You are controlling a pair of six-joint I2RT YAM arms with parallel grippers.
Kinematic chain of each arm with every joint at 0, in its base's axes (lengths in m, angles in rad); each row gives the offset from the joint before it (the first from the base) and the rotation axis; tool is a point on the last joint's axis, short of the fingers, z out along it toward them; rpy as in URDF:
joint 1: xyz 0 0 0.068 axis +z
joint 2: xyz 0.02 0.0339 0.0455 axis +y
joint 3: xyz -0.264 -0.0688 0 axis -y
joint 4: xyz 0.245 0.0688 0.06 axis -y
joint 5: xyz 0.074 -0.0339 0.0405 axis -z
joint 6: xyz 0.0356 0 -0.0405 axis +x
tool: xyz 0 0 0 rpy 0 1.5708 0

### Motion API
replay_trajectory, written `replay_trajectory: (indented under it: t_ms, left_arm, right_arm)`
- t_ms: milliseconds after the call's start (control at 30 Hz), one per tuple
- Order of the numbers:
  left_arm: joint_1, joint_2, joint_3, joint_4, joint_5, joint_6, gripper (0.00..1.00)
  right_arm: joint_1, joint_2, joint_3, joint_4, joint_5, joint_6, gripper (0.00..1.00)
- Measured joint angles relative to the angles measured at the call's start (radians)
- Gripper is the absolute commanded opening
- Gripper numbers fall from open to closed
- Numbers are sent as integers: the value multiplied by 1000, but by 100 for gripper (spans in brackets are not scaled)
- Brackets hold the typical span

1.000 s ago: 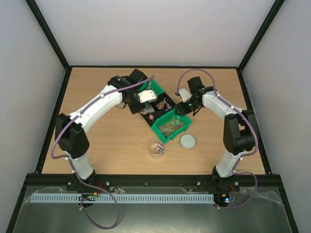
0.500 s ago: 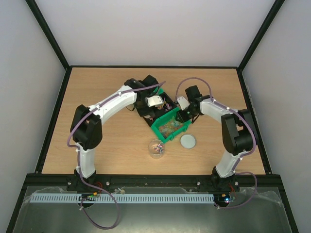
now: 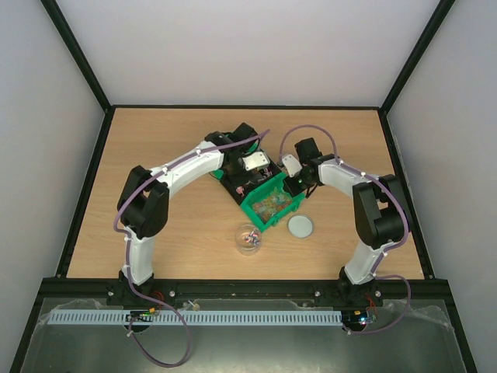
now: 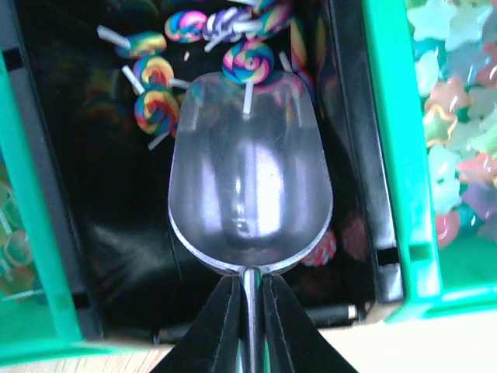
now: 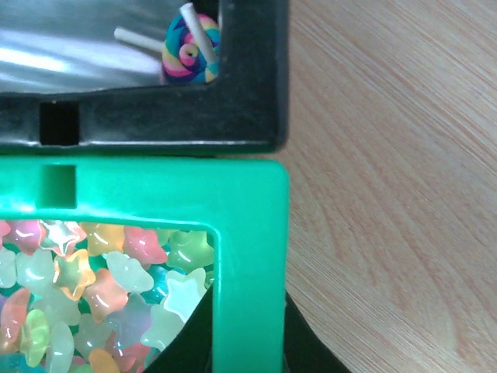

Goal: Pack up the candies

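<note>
Black bin [image 4: 101,256]: the scoop [image 4: 248,194] and left gripper [image 4: 248,294] fill its middle.
Green bin [image 5: 155,190]: right gripper [image 5: 247,342] clamps one corner wall; rest reachable.
Jar [image 3: 249,238]: mouth uncovered; lid [image 3: 300,226] lies apart, to its right.

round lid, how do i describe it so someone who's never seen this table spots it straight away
On the wooden table, find the green bin of candies near the middle. The round lid lies flat on bare wood just off the bin's near right side. Unlike the clear jar to its left, it is an opaque pale disc holding nothing.
</note>
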Motion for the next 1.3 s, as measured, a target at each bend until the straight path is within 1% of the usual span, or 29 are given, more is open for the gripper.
replay_trajectory:
  t_ms: [200, 300, 433, 567, 733, 833, 1000, 1167, 1300]
  left_arm:
    - [2, -3, -87, 168, 34, -37, 2]
    - [7, -35, -163, 253, 55, -68, 2]
    - [23, -94, -317, 423, 98, -108, 2]
    - [53, -126, -431, 575, 172, -154, 2]
    - [105, -137, -552, 772, 310, -220, 2]
    - [117, -159, -630, 876, 334, -228, 2]
    - [127, -189, -710, 979, 333, -228, 2]
    - [156, -260, -836, 1089, 342, -213, 2]
    - [171, -276, -880, 1135, 357, -201, 2]
  right_arm:
    - [1, 0, 0, 1, 2, -15, 1]
    - [-2, 0, 0, 2, 3, -15, 1]
    - [-6, 0, 0, 3, 4, -15, 1]
    - [-8, 0, -1, 5, 5, -14, 1]
    - [-10, 0, -1, 6, 5, -11, 1]
    - [-7, 3, -1, 11, 4, -12, 1]
    - [-3, 6, -1, 17, 2, -12, 1]
    - [-8, 6, 0, 19, -4, -11, 1]
    - [-16, 7, 0, 19, -9, -6, 1]
